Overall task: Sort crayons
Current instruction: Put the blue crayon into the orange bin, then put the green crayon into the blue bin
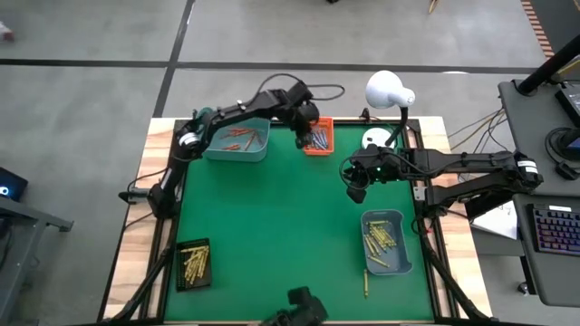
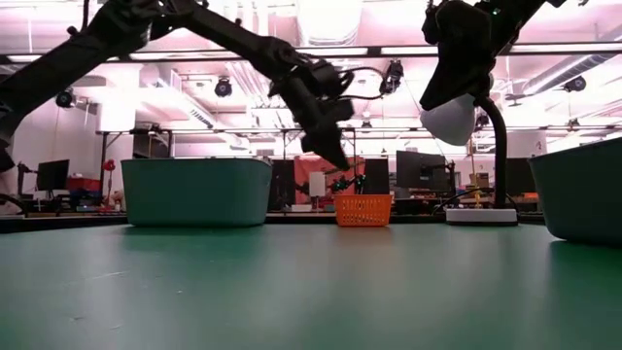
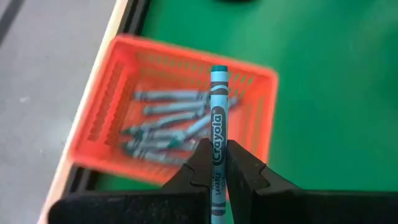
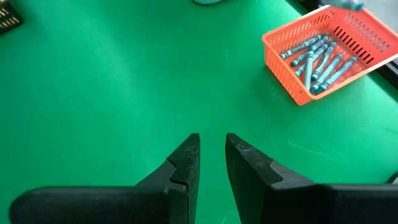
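Table: green mat (image 1: pixel 281 226) on a light wooden top (image 1: pixel 136 263), standing on a grey floor (image 1: pixel 82 100) crossed by dark seam lines. White desk lamp (image 1: pixel 390 91) at the far edge of the table; in the low view its round base (image 2: pixel 481 216) sits on the mat edge. Right of the table: dark desk (image 1: pixel 544 118) with a keyboard (image 1: pixel 555 228) and loose cables. Low view: large open room, bright ceiling strip lights (image 2: pixel 330 51), exposed ducting, monitors (image 2: pixel 420 170) on benches behind.
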You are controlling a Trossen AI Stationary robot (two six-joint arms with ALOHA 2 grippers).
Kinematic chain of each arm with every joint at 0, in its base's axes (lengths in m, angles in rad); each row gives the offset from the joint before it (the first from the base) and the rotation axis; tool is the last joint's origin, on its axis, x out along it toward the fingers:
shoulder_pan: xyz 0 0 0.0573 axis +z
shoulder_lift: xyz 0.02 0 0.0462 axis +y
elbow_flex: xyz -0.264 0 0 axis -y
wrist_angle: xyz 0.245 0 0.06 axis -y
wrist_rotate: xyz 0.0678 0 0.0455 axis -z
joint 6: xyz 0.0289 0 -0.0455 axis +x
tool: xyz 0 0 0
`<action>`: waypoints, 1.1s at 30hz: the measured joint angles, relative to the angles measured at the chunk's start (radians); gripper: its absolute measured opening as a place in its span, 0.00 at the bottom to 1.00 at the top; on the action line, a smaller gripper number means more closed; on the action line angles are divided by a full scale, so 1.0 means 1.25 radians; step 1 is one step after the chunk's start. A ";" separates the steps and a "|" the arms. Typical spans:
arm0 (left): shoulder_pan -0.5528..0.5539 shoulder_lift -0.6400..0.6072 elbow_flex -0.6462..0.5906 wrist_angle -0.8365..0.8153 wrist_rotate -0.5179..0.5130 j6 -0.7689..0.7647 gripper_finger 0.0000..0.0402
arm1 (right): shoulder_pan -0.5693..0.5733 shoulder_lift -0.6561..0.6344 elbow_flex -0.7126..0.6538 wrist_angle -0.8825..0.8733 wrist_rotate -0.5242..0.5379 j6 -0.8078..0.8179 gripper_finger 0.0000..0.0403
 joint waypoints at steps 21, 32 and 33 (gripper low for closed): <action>-0.072 -0.040 0.000 0.025 -0.165 -0.092 0.30 | 0.021 0.009 0.000 0.006 -0.001 0.157 0.17; -0.169 -0.216 -0.102 0.057 -0.164 -0.101 0.26 | 0.160 0.074 0.000 0.031 -0.009 0.331 0.17; -0.179 -0.241 -0.136 0.072 -0.164 -0.109 0.25 | 0.177 0.083 0.000 0.032 -0.009 0.348 0.17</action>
